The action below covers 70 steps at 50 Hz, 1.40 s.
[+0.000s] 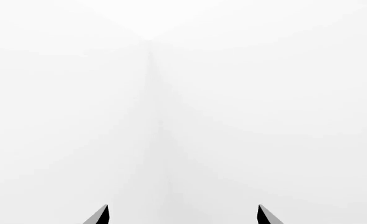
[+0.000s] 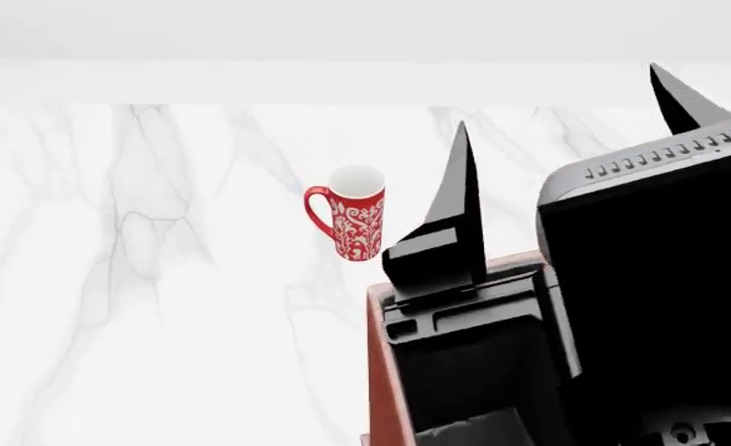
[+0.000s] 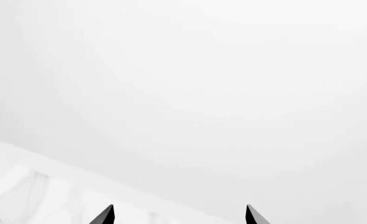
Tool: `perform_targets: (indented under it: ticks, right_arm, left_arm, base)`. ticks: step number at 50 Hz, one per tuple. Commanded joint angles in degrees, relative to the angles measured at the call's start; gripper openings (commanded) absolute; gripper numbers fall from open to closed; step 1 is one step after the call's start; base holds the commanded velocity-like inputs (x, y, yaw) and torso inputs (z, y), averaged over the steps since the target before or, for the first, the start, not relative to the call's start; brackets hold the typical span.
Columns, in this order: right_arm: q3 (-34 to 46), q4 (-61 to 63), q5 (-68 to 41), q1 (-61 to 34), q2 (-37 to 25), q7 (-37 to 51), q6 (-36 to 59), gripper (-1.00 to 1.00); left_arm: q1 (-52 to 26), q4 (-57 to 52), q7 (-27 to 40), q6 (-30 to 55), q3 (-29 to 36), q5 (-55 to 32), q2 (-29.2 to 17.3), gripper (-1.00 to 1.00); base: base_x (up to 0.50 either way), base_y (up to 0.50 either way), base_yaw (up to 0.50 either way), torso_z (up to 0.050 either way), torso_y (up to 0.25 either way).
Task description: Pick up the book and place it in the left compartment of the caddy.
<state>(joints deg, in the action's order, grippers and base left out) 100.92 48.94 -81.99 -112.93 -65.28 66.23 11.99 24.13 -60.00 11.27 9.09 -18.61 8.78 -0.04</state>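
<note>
The book is out of view in all frames. Only the reddish-brown left part of the caddy [image 2: 379,372] shows at the lower right of the head view, with the left compartment partly visible; the rest is hidden behind my right arm. My right gripper [image 2: 564,116] is raised close to the head camera, open and empty, with its black fingers [image 2: 462,200] pointing up. In the right wrist view the gripper [image 3: 179,213] is open against a blank wall and a strip of marble. My left gripper [image 1: 183,213] is open and empty, facing blank white; it does not show in the head view.
A red patterned mug [image 2: 354,218] with a white inside stands upright on the white marble table [image 2: 154,279], left of my right gripper. The table's far edge meets a white wall [image 2: 340,37].
</note>
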Motion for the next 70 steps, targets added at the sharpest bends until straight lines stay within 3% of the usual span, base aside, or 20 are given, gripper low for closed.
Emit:
perform_targets:
  ticks: [1,8,17,32,58,70]
  right_arm:
    - [0.6,-6.4,1.8,1.0,3.8,-10.9,-0.2,1.00]
    - [1.8,-14.2,-1.7,2.0,7.3,-24.1,1.0,1.00]
    - [3.0,-18.3,4.6,3.1,10.9,-33.2,1.3,1.00]
    - [5.0,-20.4,4.7,2.9,14.3,-48.7,3.9,1.00]
    - [4.5,-19.7,2.2,-0.7,16.9,-60.8,7.6,1.00]
    - [5.1,-18.1,3.5,-1.4,17.4,-62.3,9.5,1.00]
  left_arm:
    - [-0.2,0.0,-0.1,0.2,-0.2,-0.1,0.0,1.00]
    - [-0.2,0.0,0.0,0.3,-0.2,0.0,0.0,1.00]
    - [0.1,0.0,0.1,0.0,-0.3,-0.1,0.0,1.00]
    - [-1.4,0.0,-0.4,1.8,0.8,1.1,0.0,1.00]
    - [-0.7,0.0,-0.3,0.9,-0.3,0.2,0.0,1.00]
    - [-0.3,0.0,-0.1,0.7,-0.4,-0.2,0.0,1.00]
  base:
    - [0.00,0.00,0.00,0.000,0.000]
    - [0.00,0.00,0.00,0.000,0.000]
    - [0.00,0.00,0.00,0.000,0.000]
    - [0.00,0.00,0.00,0.000,0.000]
    - [0.00,0.00,0.00,0.000,0.000]
    - [0.00,0.00,0.00,0.000,0.000]
